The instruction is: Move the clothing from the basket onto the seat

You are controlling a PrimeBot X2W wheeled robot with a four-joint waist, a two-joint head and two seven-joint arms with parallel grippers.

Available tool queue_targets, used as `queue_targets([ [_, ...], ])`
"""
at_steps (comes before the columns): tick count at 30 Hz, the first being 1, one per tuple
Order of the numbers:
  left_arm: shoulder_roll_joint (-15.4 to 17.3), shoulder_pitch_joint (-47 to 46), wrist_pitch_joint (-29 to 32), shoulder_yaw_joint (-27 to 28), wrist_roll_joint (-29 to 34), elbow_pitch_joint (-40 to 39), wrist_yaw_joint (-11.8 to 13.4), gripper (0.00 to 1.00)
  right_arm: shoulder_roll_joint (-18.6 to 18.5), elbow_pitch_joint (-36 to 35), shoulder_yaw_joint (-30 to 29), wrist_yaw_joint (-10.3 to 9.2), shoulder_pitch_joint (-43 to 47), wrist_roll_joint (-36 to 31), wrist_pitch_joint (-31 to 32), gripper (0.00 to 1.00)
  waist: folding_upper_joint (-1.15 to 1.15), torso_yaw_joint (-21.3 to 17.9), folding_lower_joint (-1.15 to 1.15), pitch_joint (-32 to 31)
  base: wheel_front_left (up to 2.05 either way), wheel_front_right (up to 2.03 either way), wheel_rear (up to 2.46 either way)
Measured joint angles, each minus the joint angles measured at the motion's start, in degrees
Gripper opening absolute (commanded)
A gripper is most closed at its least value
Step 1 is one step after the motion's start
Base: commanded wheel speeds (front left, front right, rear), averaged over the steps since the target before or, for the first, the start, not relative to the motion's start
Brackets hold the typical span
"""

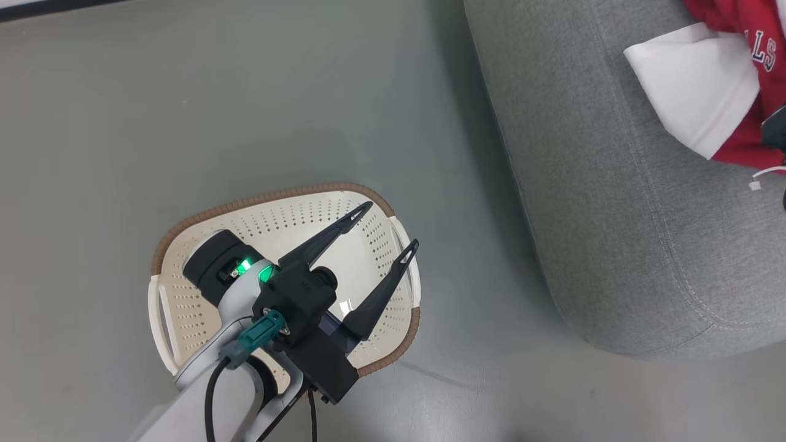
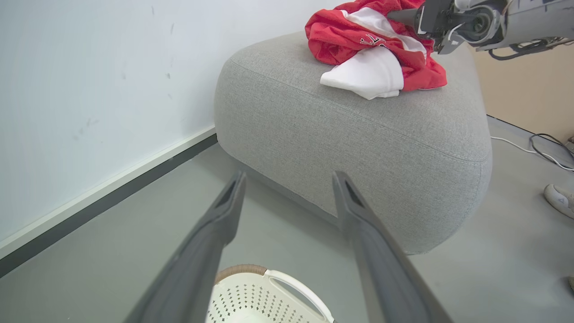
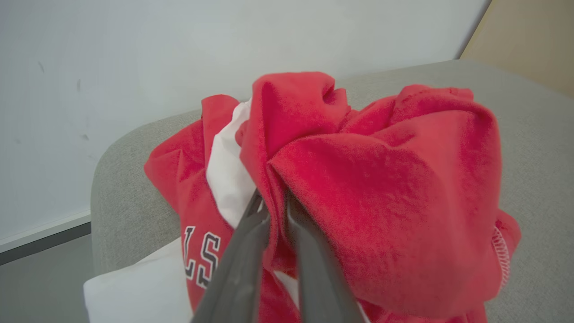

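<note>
The red clothing [image 1: 746, 24] with its white panel lies bunched on the grey seat [image 1: 614, 184] at the head view's top right. Up close, my right gripper [image 3: 274, 199] is shut on a red fold of the clothing [image 3: 381, 188], lettering "LS" showing below. From the left wrist, the clothing [image 2: 372, 54] rests on the seat [image 2: 358, 134] top. My left gripper [image 1: 393, 226] stands open above the cream-white basket [image 1: 184, 307] on the floor, nothing between its fingers. The left gripper [image 2: 289, 179] points toward the seat, the basket [image 2: 269, 296] rim below it.
A white wall with a dark baseboard [image 2: 103, 202] runs behind the seat. Cables [image 2: 542, 148] and a pale shoe [image 2: 558, 197] lie on the grey floor to the right. A tan panel [image 3: 529, 40] stands beyond the seat.
</note>
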Motion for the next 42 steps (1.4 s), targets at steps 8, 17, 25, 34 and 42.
queue_targets([
  [8, -0.8, 0.0, -1.4, 0.1, -0.2, 2.2, 0.0, 1.0, 1.5, 1.4, 0.7, 1.24, 2.1, -0.6, 0.0, 1.0, 0.0, -0.4, 0.0, -2.6, 0.0, 0.0, 0.0],
  [17, -2.2, 1.0, -3.4, 0.6, -2.0, 4.4, 0.5, 1.0, 3.4, 1.1, 1.3, 2.3, 6.9, -0.7, 0.0, 1.0, 0.0, -0.8, 0.0, -6.5, 0.0, 0.0, 0.0],
  [25, -3.0, 2.6, -5.1, 1.8, -2.8, 7.1, 2.0, 1.0, 4.8, -2.8, 2.0, 2.46, 12.5, -2.1, 0.0, 1.0, 0.0, -0.5, -0.01, -10.4, 0.0, 0.0, 0.0],
  [34, -3.6, 5.2, -6.9, 3.4, -3.6, 9.3, 3.7, 1.0, 5.2, -12.2, 2.2, 1.94, 18.9, -4.9, 0.0, 1.0, 0.0, 1.4, -0.01, -14.9, 0.0, 0.0, 0.0],
  [42, -3.7, 8.8, -9.1, 8.0, -6.7, 10.8, 7.1, 1.0, 6.2, -20.6, 2.4, 1.0, 24.5, -6.8, 0.0, 1.0, 0.0, 4.2, -0.01, -18.5, 0.0, 0.0, 0.0],
])
